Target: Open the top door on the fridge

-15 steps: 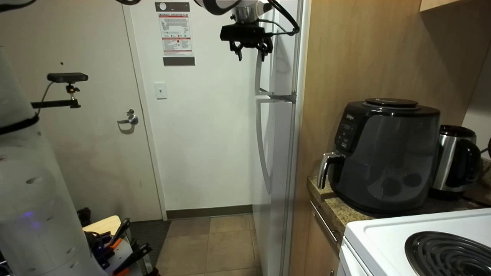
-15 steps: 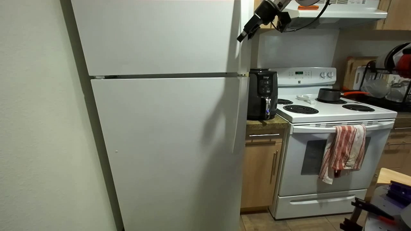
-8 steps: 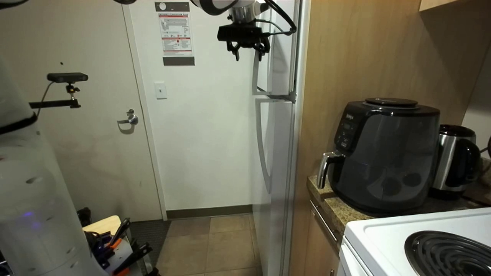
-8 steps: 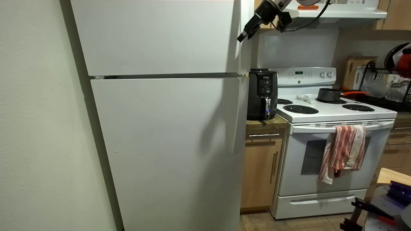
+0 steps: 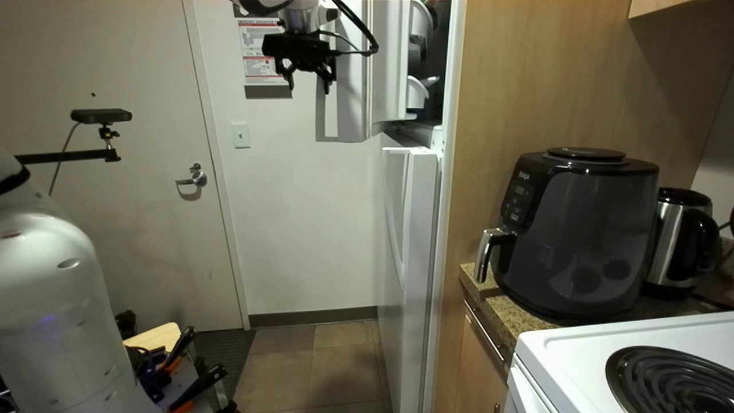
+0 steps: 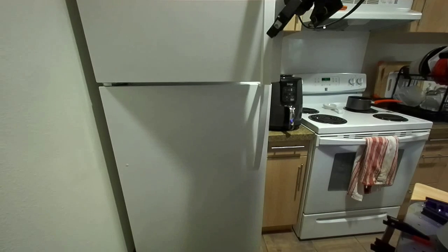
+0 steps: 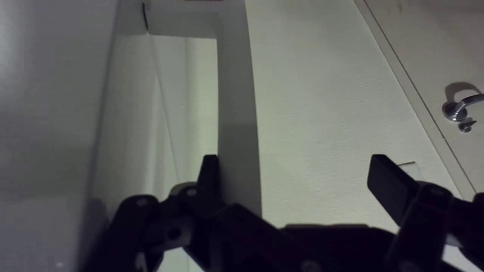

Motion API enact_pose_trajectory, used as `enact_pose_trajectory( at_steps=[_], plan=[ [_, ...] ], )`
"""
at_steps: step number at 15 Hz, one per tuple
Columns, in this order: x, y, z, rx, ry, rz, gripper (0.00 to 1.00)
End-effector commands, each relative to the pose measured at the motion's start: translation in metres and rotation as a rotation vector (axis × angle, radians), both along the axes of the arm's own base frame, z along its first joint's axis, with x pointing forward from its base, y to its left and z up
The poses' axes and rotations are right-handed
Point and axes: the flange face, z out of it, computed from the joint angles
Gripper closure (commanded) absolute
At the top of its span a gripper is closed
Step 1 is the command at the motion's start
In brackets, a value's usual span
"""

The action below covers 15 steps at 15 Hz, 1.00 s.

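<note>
Top door (image 5: 370, 80): standing partway open at the top of the fridge (image 6: 185, 157); probably rigid, slick and weighty yet easy to swing — hard to hold by the flat face.
Door handle (image 7: 238, 109): best place for a steady pull from inside.
Fingers (image 7: 210, 173): spread wide — with one inside the handle, seemingly touching, and one free further right in the wrist view.

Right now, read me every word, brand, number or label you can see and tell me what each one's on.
"NINJA": on the black air fryer.
Button labels on the air fryer: too small to read.
Wall notice: print too blurred to read, partly hidden.
Stove display: lit green, too small to read.
Stove badge: too small to read.
Range hood marks: too small to read.
Top door: no text seen.
</note>
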Motion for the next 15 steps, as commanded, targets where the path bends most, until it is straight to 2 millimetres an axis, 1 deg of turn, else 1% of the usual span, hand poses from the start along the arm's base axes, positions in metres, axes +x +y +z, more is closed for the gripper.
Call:
enact_pose_trajectory(
  at_steps=[1, 3, 5, 10, 15],
  plan=[
    [-0.01, 0.06, -0.007, -0.014, -0.037, 0.091, 0.0],
    [-0.014, 0.067, -0.009, -0.045, -0.05, 0.081, 0.0],
    [-0.015, 0.069, -0.008, -0.08, -0.064, 0.07, 0.0],
    [-0.023, 0.076, -0.002, -0.151, -0.103, 0.06, 0.0],
    [-0.034, 0.09, 0.003, -0.193, -0.123, 0.02, 0.0]
  ],
)
